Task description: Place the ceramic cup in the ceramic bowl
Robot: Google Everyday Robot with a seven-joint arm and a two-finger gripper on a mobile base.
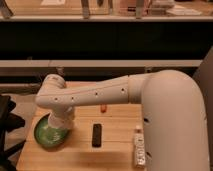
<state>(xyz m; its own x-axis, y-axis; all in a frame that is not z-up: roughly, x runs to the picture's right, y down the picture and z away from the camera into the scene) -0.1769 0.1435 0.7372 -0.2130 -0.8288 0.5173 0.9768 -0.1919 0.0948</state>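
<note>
1. Over the wooden table [117, 142], the white arm [100, 93] reaches left and bends down at the wrist.
2. Ceramic bowl [44, 136]: left side, close to the table edge.
3. Gripper [60, 125]: held above the bowl's right side; whether it grips or has let go, cannot tell. Ceramic cup not visible, presumably hidden under the wrist.
4. Black remote [96, 135]: just beside the bowl, apart.
5. Risk (judgement): lifting while the cup clings could tip it onto the rim or drag the bowl off the edge.

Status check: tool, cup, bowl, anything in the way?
Tool above bowl. Cup not in sight; arm may hide it. Remote right of bowl, apart, not blocking.
</note>
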